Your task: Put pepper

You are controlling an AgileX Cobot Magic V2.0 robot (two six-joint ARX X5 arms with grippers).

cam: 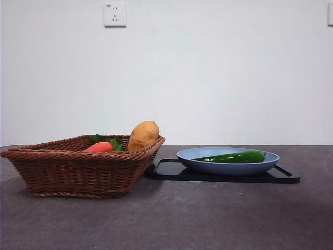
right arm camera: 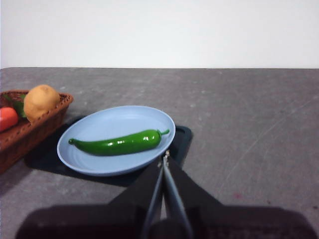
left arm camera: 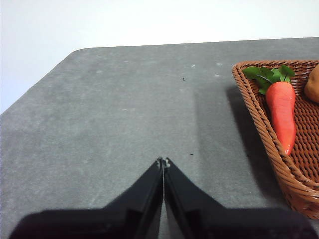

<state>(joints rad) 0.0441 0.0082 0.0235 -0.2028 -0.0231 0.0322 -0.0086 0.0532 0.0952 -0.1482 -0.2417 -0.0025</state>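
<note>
The glossy dark-green pepper (cam: 235,157) lies in a light-blue plate (cam: 203,162) on a black tray (cam: 171,169), right of the basket. It also shows in the right wrist view (right arm camera: 119,144), lying across the plate (right arm camera: 89,129). My right gripper (right arm camera: 165,157) is shut and empty, just short of the plate's near rim. My left gripper (left arm camera: 163,161) is shut and empty over bare table, left of the basket (left arm camera: 259,119). Neither gripper shows in the front view.
A brown wicker basket (cam: 78,166) stands at the left, holding an orange-red vegetable with green leaves (cam: 100,147) and a tan potato (cam: 143,134). The grey table's rounded corner (left arm camera: 75,55) lies beyond the left gripper. A white wall with a socket (cam: 115,14) is behind.
</note>
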